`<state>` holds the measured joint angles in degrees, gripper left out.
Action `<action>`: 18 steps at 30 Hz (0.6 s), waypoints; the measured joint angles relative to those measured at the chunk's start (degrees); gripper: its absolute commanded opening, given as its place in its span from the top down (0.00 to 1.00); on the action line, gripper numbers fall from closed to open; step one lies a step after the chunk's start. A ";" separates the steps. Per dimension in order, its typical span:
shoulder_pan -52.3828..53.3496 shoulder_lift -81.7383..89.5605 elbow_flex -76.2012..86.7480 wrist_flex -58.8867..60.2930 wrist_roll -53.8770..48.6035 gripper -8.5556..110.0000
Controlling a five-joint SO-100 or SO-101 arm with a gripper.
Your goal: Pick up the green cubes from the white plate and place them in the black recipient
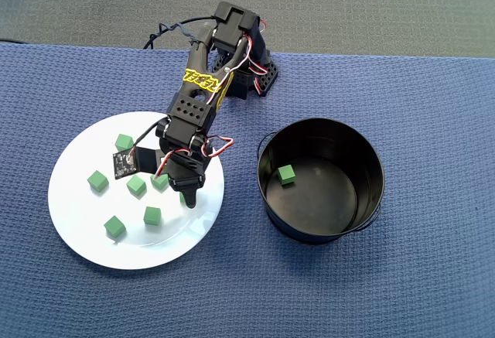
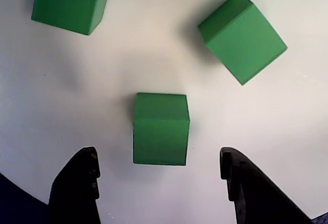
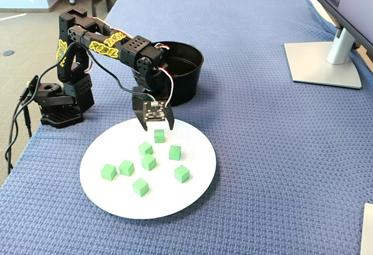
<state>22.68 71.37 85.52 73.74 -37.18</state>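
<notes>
1. The white plate (image 3: 105, 199) holds eight loose green cubes, spaced so each can be grasped alone.
2. The black recipient (image 1: 371, 199) already holds one green cube (image 1: 286, 174).
3. The gripper (image 2: 160, 170) hangs spread, straddling the target cube (image 2: 160, 128), aligned for pinching.

Eight green cubes (image 3: 149, 162) on the white plate (image 3: 192, 192), one cube (image 1: 286, 174) in the black recipient (image 1: 363, 222)

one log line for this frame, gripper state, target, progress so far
gripper: open, fingertips either side of a green cube | on: white plate | black recipient: one cube inside | phase: pre-grasp
</notes>
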 measured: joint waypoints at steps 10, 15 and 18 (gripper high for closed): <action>0.18 -2.72 0.00 -2.37 -1.49 0.74; 1.05 -3.25 0.00 -3.25 -2.02 0.74; 1.05 -3.25 0.00 -3.25 -2.02 0.93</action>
<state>23.73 68.12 85.52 70.49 -39.20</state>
